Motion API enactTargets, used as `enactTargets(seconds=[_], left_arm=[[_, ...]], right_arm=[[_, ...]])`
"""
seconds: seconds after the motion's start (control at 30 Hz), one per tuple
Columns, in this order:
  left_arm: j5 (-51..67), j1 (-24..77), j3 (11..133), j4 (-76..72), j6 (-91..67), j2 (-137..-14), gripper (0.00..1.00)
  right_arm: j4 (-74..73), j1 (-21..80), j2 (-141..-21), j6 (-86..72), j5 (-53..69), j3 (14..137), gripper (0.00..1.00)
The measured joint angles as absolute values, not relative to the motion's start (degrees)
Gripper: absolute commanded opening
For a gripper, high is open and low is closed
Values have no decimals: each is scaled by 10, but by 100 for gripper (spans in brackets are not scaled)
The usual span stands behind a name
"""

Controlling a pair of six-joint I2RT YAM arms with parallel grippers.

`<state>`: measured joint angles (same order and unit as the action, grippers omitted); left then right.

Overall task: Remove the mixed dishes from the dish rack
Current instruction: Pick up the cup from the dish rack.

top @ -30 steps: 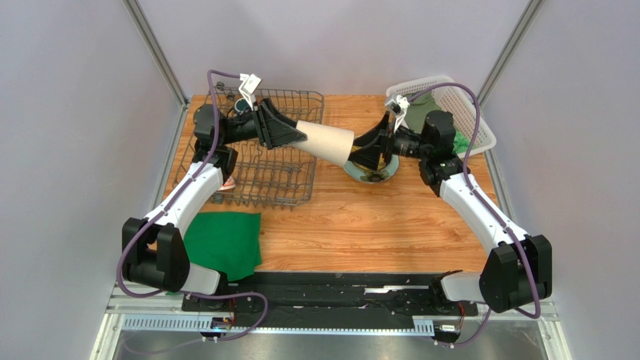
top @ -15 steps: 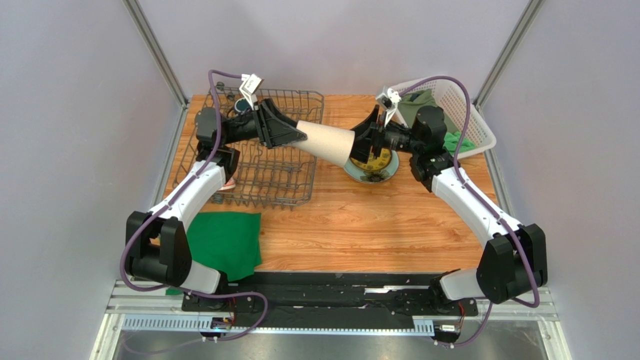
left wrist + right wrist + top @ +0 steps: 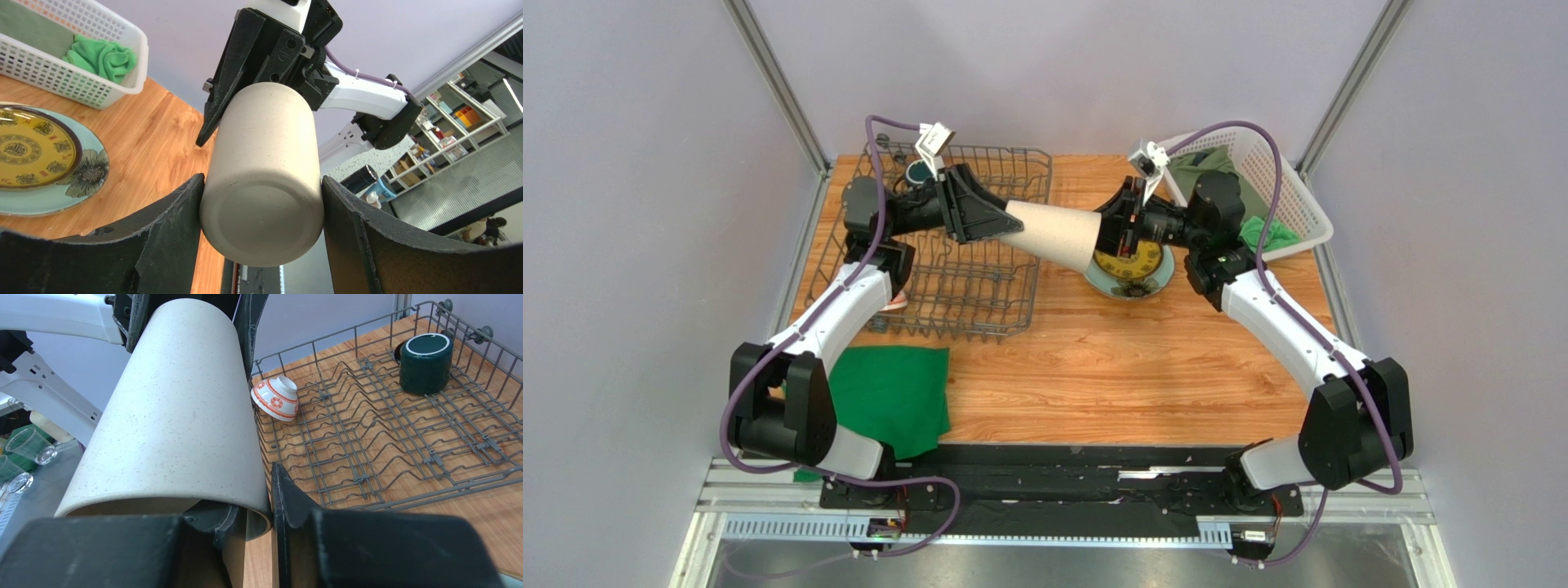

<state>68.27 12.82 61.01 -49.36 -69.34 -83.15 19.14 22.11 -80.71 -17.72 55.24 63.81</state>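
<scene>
Speckled beige cup [image 3: 1053,235], tapered cylinder, grey wire rack [image 3: 977,288], wood-grain table [image 3: 1136,368]

I find no writing, number or brand anywhere that I can read. The yellow plate [image 3: 30,147] carries round dark medallions with fine marks inside, but they are too small and blurred for me to tell characters from ornament. The small bowl [image 3: 275,398] bears red rings and dots that form no letters I can make out. The cup [image 3: 261,184] shows only speckles. In the left wrist view, the shelves [image 3: 454,131] far behind hold coloured boxes, too blurred for any label to be read.
</scene>
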Motion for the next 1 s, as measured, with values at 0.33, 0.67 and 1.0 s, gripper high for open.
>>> enactTargets(seconds=[0.33,0.67,1.0], left_arm=[[694,129,610,-463,-663,-830,87],[685,114,610,-421,-627,-809,91],[685,78,610,-409,-621,-790,92]], right_arm=[[160,221,-795,-149,550,636,0],[147,218,-756,-120,543,627,0],[-4,205,-731,-29,514,639,0]])
